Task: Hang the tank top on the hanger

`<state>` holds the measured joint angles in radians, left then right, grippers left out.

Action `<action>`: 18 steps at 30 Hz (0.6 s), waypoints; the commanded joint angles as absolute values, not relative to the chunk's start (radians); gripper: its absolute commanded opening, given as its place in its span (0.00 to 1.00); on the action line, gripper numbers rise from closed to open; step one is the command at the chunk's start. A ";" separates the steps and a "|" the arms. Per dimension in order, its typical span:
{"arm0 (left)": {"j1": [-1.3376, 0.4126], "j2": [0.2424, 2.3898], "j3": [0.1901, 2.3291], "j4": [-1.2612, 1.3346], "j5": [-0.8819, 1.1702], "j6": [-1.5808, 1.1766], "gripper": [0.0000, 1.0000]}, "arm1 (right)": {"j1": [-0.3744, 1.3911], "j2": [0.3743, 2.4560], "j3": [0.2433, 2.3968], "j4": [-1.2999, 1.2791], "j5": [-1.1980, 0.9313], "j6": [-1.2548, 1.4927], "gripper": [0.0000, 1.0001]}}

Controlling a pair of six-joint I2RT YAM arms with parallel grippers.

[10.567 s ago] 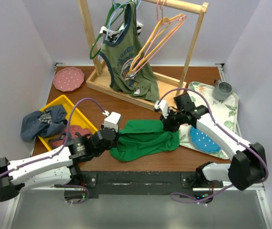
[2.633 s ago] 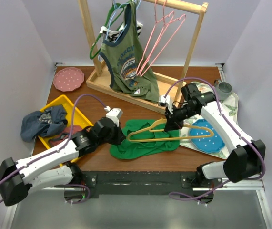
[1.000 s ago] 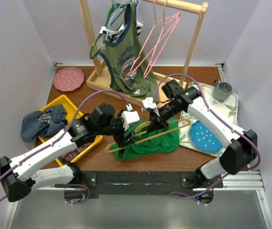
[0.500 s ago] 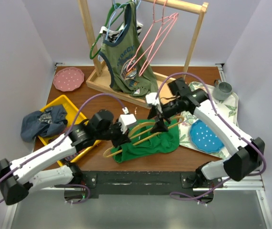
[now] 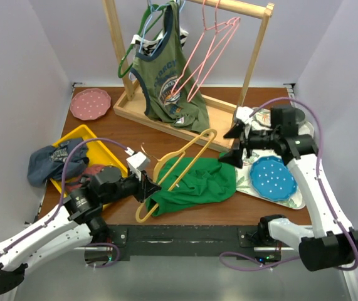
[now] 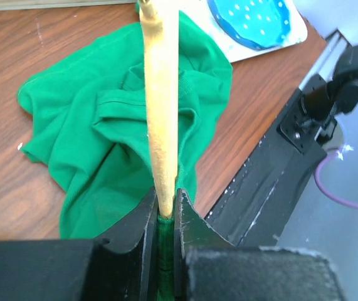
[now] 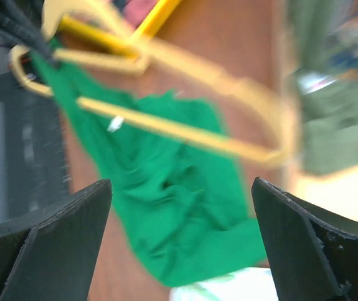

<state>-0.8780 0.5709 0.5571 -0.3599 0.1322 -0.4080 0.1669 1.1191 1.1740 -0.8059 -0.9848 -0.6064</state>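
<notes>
The bright green tank top (image 5: pixel 197 185) lies crumpled on the table's near middle. The yellow-orange hanger (image 5: pixel 182 160) slants over it, with its hook near my left gripper. My left gripper (image 5: pixel 147 188) is shut on the hanger's lower left corner, and a strip of green fabric is pinched in there too. In the left wrist view the hanger bar (image 6: pixel 160 94) runs up from my left gripper (image 6: pixel 164 195), above the tank top (image 6: pixel 91 125). My right gripper (image 5: pixel 232 147) hangs open to the right, apart from the hanger. In the blurred right wrist view my right gripper (image 7: pixel 180 182) frames the tank top (image 7: pixel 179 213) and the hanger (image 7: pixel 166 125).
A wooden rack (image 5: pixel 251 59) at the back holds an olive printed top (image 5: pixel 166 88), pink hangers (image 5: pixel 207 47) and a dark green hanger (image 5: pixel 127 59). A yellow tray (image 5: pixel 81 133) with clothes sits left, with a pink plate (image 5: pixel 89 103) behind it. A floral tray (image 5: pixel 304 147) with a blue plate (image 5: pixel 273 179) is on the right.
My right gripper opened, let go of the hanger and moved up. My left gripper stayed shut on the hanger, and the hanger now slants with its hook near that gripper.
</notes>
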 commanded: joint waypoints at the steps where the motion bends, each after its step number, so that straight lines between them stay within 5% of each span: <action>1: -0.877 0.561 0.520 -0.222 0.087 -0.492 0.00 | 0.242 1.184 0.959 -0.667 -0.985 -0.518 0.92; 7: -0.877 0.568 0.477 -0.233 0.020 -0.583 0.00 | 0.385 1.175 0.741 -0.153 -0.861 -0.111 0.88; 18: -0.877 0.471 0.302 -0.236 -0.120 -0.821 0.00 | 0.718 1.351 0.762 0.023 -0.339 -0.063 0.76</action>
<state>-0.8776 0.5034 0.3260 -0.3038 -0.0589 -0.7261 0.6525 1.3048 0.7265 -0.0910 -0.5682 -0.0834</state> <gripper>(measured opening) 0.120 0.788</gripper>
